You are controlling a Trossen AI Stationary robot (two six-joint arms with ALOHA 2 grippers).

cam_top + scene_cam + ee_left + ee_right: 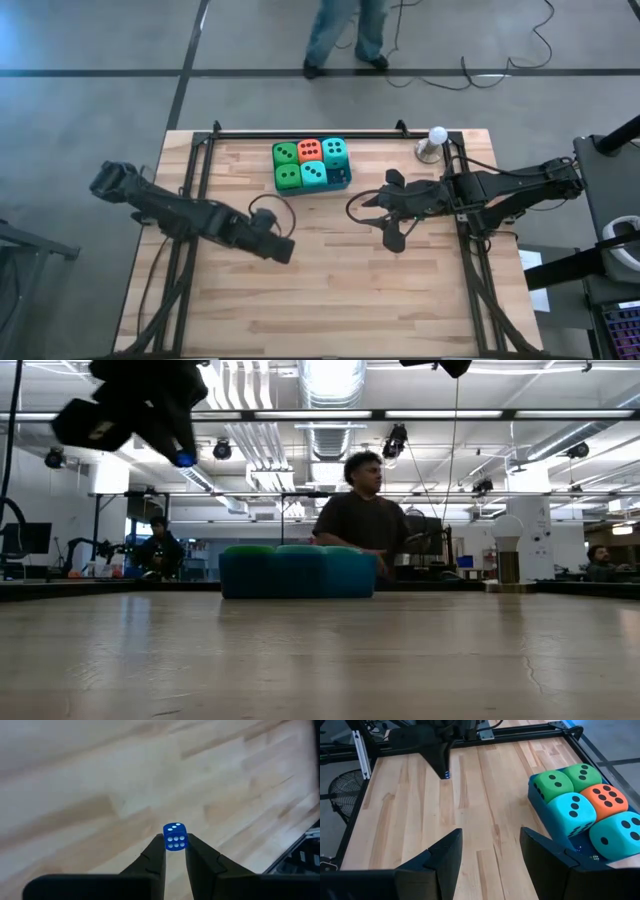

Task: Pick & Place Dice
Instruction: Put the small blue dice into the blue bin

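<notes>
A: Wooden desk (330, 290) under both arms. Left claw (174, 851)?
B: Above mid-desk, pinched narrow on a small blue die (175, 836).
A: Right claw (490, 851)?
B: Half spread, holding nothing, just beside the blue tray (342, 181).
A: Big dice (311, 163)?
B: All five sit packed in that tray. White ball (437, 135) stands near the corner, well clear.

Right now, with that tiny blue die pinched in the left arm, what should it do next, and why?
Probably carry it toward the blue tray: the left end effector grips the small blue die above bare table, away from the tray.
</notes>
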